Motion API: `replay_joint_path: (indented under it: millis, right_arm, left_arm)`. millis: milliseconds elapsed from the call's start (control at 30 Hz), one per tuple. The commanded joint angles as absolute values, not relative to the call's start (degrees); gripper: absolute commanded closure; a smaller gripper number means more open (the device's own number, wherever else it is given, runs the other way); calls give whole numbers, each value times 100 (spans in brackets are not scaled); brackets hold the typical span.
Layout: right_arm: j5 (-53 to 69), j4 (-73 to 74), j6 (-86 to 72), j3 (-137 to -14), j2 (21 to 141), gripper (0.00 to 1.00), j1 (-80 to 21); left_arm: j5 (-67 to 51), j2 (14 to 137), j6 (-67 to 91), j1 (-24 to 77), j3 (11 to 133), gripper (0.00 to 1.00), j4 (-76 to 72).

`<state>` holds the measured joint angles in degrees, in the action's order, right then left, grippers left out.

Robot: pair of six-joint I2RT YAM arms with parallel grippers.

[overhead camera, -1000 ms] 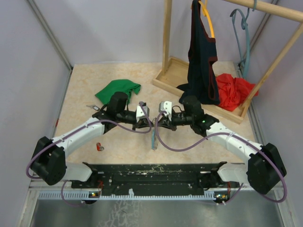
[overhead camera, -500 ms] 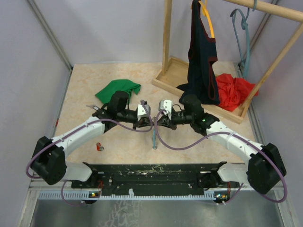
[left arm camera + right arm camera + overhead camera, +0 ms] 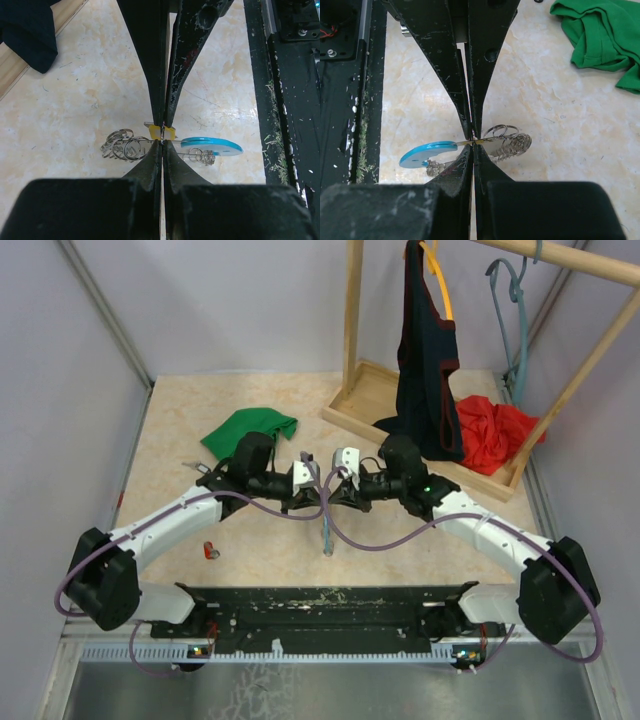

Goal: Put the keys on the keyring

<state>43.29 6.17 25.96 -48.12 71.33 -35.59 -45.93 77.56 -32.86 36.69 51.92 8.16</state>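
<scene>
left tool [image 3: 162, 144]: pressing its jaws fully together, its tips touching the head of the yellow key [image 3: 156, 133].
right tool [image 3: 472, 147]: pressing its jaws fully together as well, facing the left tool tip to tip at the same spot.
grip: something at the tips is carrying the bundle, but I cannot tell whether the left tool or the right tool is gripping it.
yellow key: sitting between the two pairs of tips.
keyring [image 3: 120, 145]: hanging at the tips, with a cluster of silvery rings on one side and a light blue tag [image 3: 212, 145] on the other. In the overhead view it is dangling just below the meeting tools, over the middle of the surface [image 3: 270, 550].
red key [image 3: 210, 551]: lying on the surface beside the left arm, well apart from the keyring.
green cloth [image 3: 250, 430]: lying crumpled beyond the left tool.
wooden rack [image 3: 352, 330]: standing at the far right, with a dark garment [image 3: 425, 360] hanging on it and a red cloth [image 3: 490, 430] lying bunched at its base.
</scene>
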Motion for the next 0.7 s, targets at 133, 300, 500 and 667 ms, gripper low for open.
replay_joint_path:
  millis: [133, 300, 500, 667]
  right_arm:
    - [4537, 3, 2593, -5057, 6961, 99, -3658]
    - [4405, -114, 2487, -4914, 6811, 89, -3661]
    - [3935, -305, 2271, -4683, 6467, 79, -3657]
    - [3606, -358, 1980, -4408, 6242, 75, -3657]
  left_arm:
    - [-4610, 7695, -3286, 3814, 5194, 100, 540]
    - [-4462, 7655, -3256, 3806, 5153, 100, 517]
    - [-4392, 7619, -3244, 3806, 5099, 100, 466]
    - [-4334, 7567, -3233, 3797, 5072, 100, 434]
